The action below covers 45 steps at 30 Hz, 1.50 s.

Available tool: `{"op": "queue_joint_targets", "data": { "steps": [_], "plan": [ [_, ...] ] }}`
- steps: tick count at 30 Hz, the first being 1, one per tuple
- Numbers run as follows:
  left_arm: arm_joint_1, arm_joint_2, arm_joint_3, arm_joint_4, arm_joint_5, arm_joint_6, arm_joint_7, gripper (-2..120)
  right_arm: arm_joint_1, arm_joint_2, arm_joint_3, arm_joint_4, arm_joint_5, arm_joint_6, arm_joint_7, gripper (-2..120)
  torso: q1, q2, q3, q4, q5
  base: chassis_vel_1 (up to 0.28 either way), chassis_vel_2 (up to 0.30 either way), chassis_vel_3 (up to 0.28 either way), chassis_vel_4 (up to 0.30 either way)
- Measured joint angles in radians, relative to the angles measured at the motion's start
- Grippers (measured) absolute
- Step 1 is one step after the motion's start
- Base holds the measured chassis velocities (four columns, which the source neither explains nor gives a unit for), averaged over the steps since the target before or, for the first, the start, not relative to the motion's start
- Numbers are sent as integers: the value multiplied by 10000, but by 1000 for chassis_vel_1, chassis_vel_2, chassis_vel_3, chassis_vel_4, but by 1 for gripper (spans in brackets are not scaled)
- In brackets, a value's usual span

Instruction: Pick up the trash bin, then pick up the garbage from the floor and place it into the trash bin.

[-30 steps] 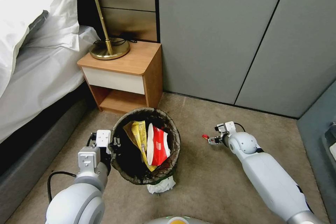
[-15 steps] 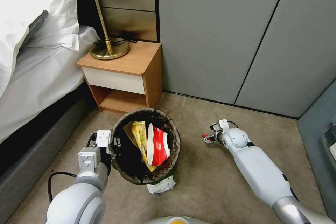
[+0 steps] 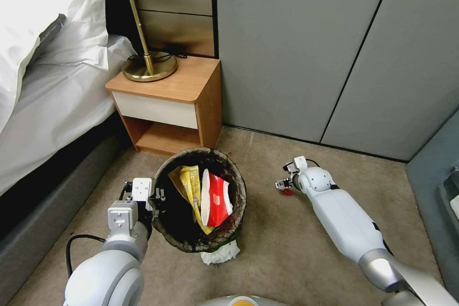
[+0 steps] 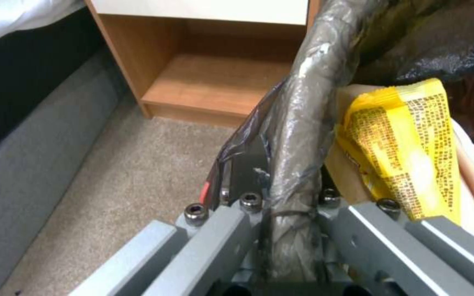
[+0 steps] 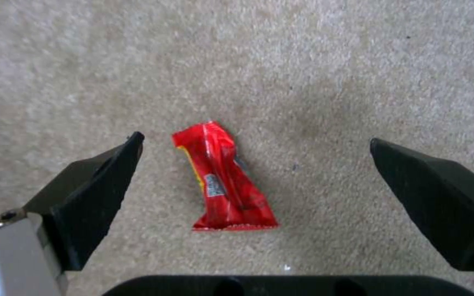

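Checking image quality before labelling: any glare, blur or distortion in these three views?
Head view: wide-angle bowing of the wall panels, even light, trash bin sharp. Left wrist view: soft throughout; sheen on the bag-covered rim held in the left gripper. Right wrist view: red wrapper fairly sharp on the carpet, a faint shadow beside it, right gripper open with softer fingers.
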Motion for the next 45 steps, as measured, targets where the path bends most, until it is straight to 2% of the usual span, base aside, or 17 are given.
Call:
{"op": "queue_joint_targets", "data": {
  "steps": [32, 35, 37, 38, 40, 41, 42, 43, 44, 45],
  "plan": [
    [-44, 13, -17, 140, -17, -80, 19, 0, 91, 427, 51, -1123, -711, 465, -328, 99, 0, 0, 0, -1, 0, 0, 0, 0, 0],
    [-52, 12, 1, 150, -14, -81, 23, 0, 85, 417, 52, -1110, -708, 470, -328, 94, 0, 0, 0, -1, 1, 0, 0, 0, 0],
    [-81, 25, 3, 154, -13, -81, 34, 0, 12, 396, 68, -993, -714, 459, -364, 80, 1, 0, 0, -1, 1, 0, 0, 0, 0],
    [-81, 25, 3, 154, -13, -81, 34, 0, 12, 396, 68, -993, -714, 459, -364, 80, 1, 0, 0, -1, 1, 0, 0, 0, 0],
    [-97, 59, -4, 155, -14, -81, 41, 0, -45, 365, 71, -886, -738, 425, -389, 69, 0, 0, 0, -1, 1, 0, 0, 0, 0],
    [-97, 59, -4, 155, -14, -81, 41, 0, -45, 365, 71, -886, -738, 425, -389, 69, 0, 0, 0, -1, 1, 0, 0, 0, 0],
    [-98, 68, -5, 155, -15, -81, 45, 0, -64, 343, 63, -818, -751, 413, -401, 63, 1, 0, 0, -1, 1, 0, 0, 0, 0],
    [-98, 74, -4, 156, -16, -81, 47, 0, -74, 328, 53, -773, -751, 399, -407, 61, 1, 1, 0, -1, 1, 0, 0, 0, 0],
    [-99, 78, -4, 159, -16, -81, 51, 0, -87, 286, 22, -665, -742, 363, -426, 54, 0, 1, 0, -1, 1, 0, 0, 0, 0],
    [-99, 78, -4, 159, -16, -81, 51, 0, -87, 286, 22, -665, -742, 363, -426, 54, 0, 1, 0, -1, 1, 0, 0, 0, 0]
  ]
}}
